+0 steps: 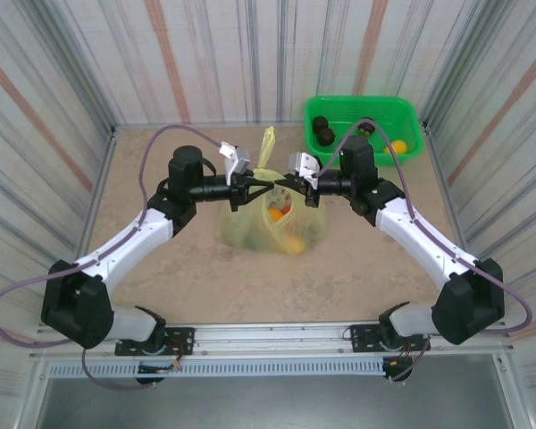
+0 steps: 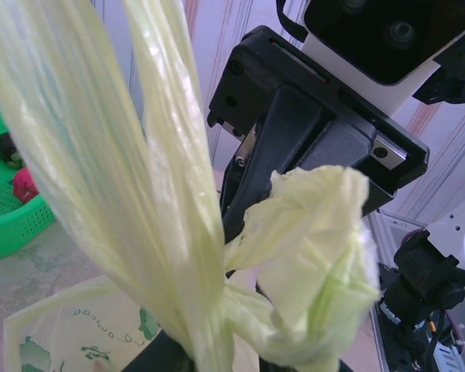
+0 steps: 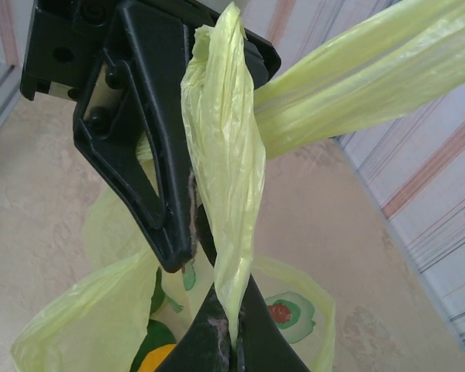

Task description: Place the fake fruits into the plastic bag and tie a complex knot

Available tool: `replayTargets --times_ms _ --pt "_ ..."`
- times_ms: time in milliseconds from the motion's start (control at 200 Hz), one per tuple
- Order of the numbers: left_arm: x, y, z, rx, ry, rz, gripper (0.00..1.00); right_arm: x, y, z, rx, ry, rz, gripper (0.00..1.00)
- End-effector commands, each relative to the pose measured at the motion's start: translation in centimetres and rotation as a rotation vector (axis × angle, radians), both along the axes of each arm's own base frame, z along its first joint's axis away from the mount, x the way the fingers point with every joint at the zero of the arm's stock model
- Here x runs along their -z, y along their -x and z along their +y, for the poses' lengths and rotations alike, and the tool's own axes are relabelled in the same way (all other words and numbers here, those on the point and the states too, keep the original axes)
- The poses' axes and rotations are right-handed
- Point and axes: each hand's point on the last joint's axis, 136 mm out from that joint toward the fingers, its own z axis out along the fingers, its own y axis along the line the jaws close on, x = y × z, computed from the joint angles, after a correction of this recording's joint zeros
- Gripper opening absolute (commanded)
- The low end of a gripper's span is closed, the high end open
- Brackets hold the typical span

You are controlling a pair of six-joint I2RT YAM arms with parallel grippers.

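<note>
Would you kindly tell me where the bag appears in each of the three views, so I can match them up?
Top external: the bag sits near the picture's centre.
Left wrist: bag handles rise through the left and middle, with the printed body at lower left.
Right wrist: a bag handle hangs down the middle, with the body along the bottom.
Shared landmark: the beige table under it.

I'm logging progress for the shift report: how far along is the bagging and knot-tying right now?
Done: some fake fruits sit inside the plastic bag. In hand: left gripper and right gripper meet above it, the right one's jaws closed on a handle, the left one's slightly open, apparently mid-knot; the knot looks unfinished. Left: a few fruits lie in the green basket, including dark ones.
</note>
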Motion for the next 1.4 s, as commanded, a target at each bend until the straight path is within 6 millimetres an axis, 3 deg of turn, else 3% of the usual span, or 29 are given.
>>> replayTargets --times_ms 0,245,491,556,696,907,997,1152,1282,1393 --pt "-1.3 1.0 0.0 0.038 0.028 -0.069 0.23 -0.5 0.3 0.2 -0.018 -0.009 0.036 0.00" --pt "-1.2 1.6 -0.5 0.073 0.026 -0.069 0.42 -0.5 2.1 0.6 -0.118 -0.008 0.062 0.00" --pt "-1.4 2.3 -0.8 0.105 0.036 -0.084 0.43 -0.1 2.4 0.5 -0.133 0.014 0.088 0.00" --pt "-1.5 2.5 -0.8 0.109 0.042 -0.088 0.40 0.3 2.6 0.6 -0.141 0.026 0.096 0.00" --pt "-1.6 2.5 -0.6 0.092 0.058 -0.107 0.23 1.0 2.8 0.6 -0.139 0.047 0.104 0.00" --pt "-1.5 2.8 -0.9 0.109 0.058 -0.107 0.00 0.3 2.5 0.6 -0.121 0.025 0.095 0.00" --pt "-1.5 2.9 -0.8 0.103 0.055 -0.116 0.00 0.2 2.2 0.4 -0.094 0.031 0.082 0.00" --pt "-1.7 2.8 -0.7 0.087 0.054 -0.120 0.00 -0.5 0.7 -0.9 0.070 -0.010 0.003 0.39" --pt "-1.3 2.3 -0.5 0.054 0.031 -0.124 0.00 -2.2 1.6 -2.2 0.122 -0.064 -0.027 0.44" --pt "-1.0 2.0 -0.6 0.035 0.016 -0.126 0.00 -5.4 3.5 -2.4 0.090 -0.171 0.032 0.47"
